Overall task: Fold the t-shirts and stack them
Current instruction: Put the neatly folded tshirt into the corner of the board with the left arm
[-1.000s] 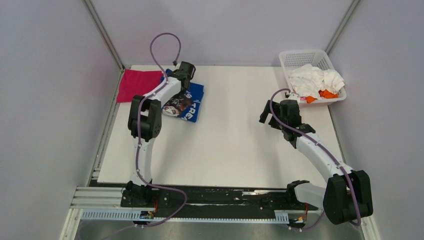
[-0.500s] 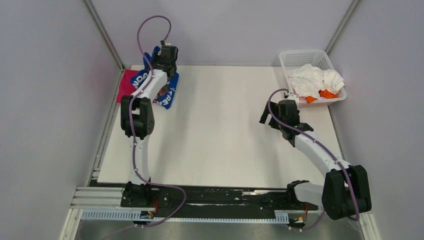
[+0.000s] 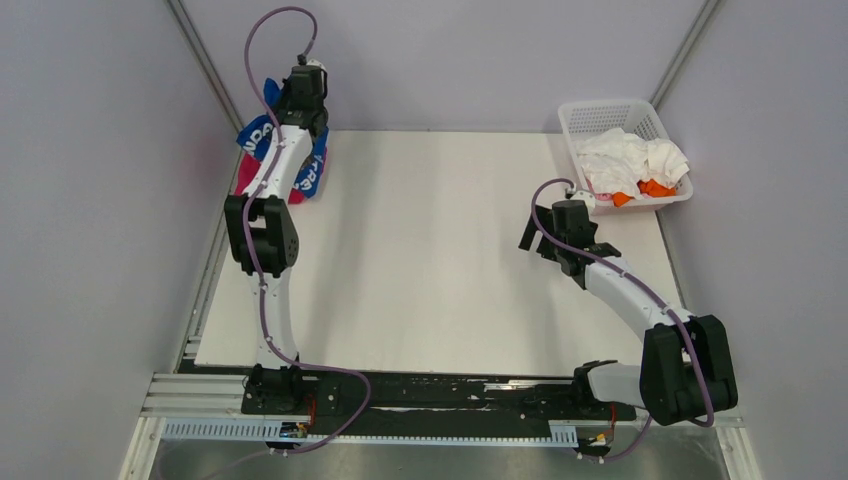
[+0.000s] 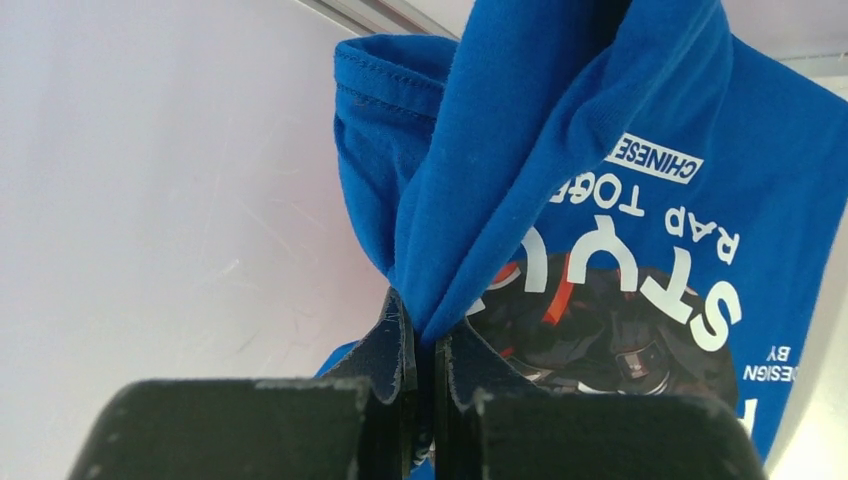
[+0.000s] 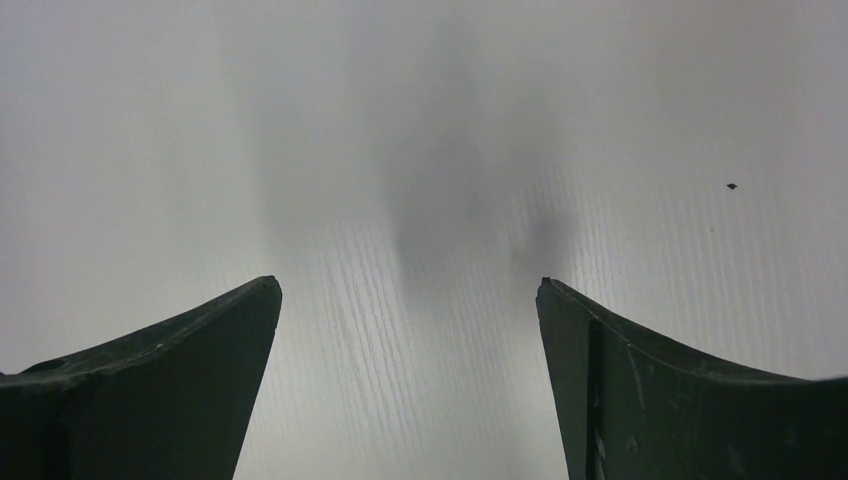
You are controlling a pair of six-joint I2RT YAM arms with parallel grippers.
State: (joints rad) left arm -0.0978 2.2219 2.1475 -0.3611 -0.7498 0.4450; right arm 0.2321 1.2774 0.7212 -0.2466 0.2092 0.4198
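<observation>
L gripper (image 4: 425, 338): 2 jaws pinched shut on a fold of the royal blue t-shirt (image 4: 600, 180). The cloth bunches out of the pinch and hangs w/ its print side to the wrist cam: white lettering and a dark graphic w/ red-orange bits. The lettering is cut off at the frame edge, only partly readable.

From above, the L arm reaches to the far-left corner of the table (image 3: 450, 260), w/ the blue shirt lifted off it over the magenta-pink t-shirt (image 3: 242, 182). Arm & blue cloth hide most of the pink, so can't tell if the 2 shirts touch.

R gripper (image 5: 408, 285): jaws wide apart, nothing btwn them, close over bare table, near the white lattice basket (image 3: 605, 112) at far right. The basket holds a crumpled heap of white t-shirts (image 3: 625, 155) w/ orange cloth (image 3: 655, 187) at its near side — how many shirts is unclear.
</observation>
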